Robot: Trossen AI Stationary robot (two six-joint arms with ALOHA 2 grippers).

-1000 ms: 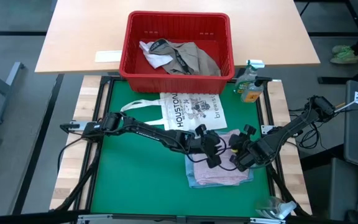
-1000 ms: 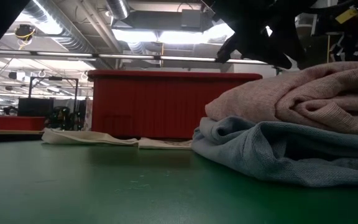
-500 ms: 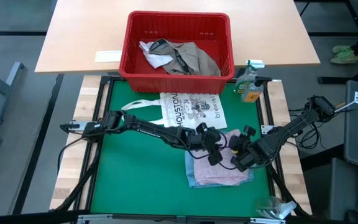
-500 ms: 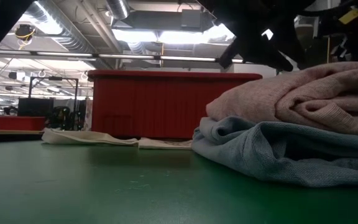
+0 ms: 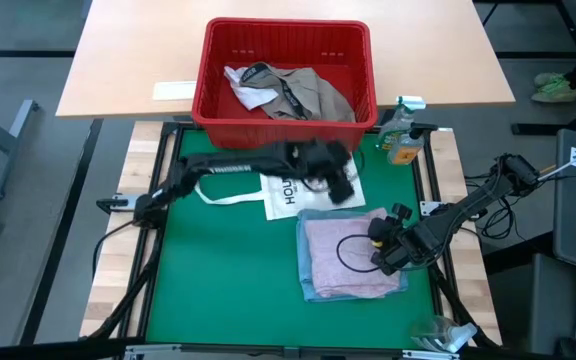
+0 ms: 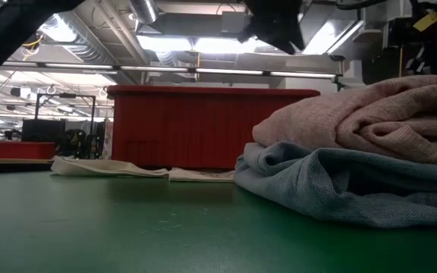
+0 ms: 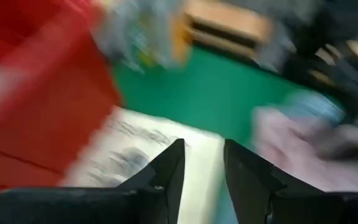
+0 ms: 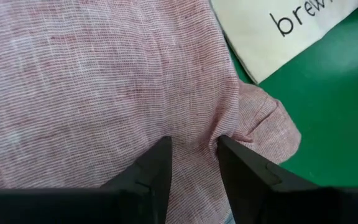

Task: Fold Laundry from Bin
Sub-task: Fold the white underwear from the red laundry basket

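The red bin (image 5: 208,80) stands at the table's far edge, with khaki-grey laundry (image 5: 308,95) and a white piece (image 5: 243,90) lying in it. A folded pink garment (image 5: 343,255) lies on a light blue one (image 5: 308,290) on the green mat, near right. My left gripper (image 5: 340,188) hangs open above the white tote bag (image 5: 283,195), just in front of the bin, with nothing between its fingers (image 7: 204,146). My right gripper (image 5: 380,250) is open at the pink garment's right edge, its fingers pointing steeply down at the cloth (image 8: 194,142). My right gripper has its fingertips right at the pink garment, near its right edge, where a crease (image 8: 224,132) runs off beside one finger. I cannot tell whether the fingertips touch the cloth. My left gripper touches nothing.
A spray bottle (image 5: 400,135) stands at the mat's far right corner. My right gripper's thin black cable loops over the pink garment. A clear plastic thing (image 5: 438,335) sits at the near right. The mat's near left part (image 5: 208,270) is bare green.
My left gripper has left the folded pile, risen and swung toward the table's far edge, and now hangs over the tote bag by the bin. The pink and blue pile lies as before.
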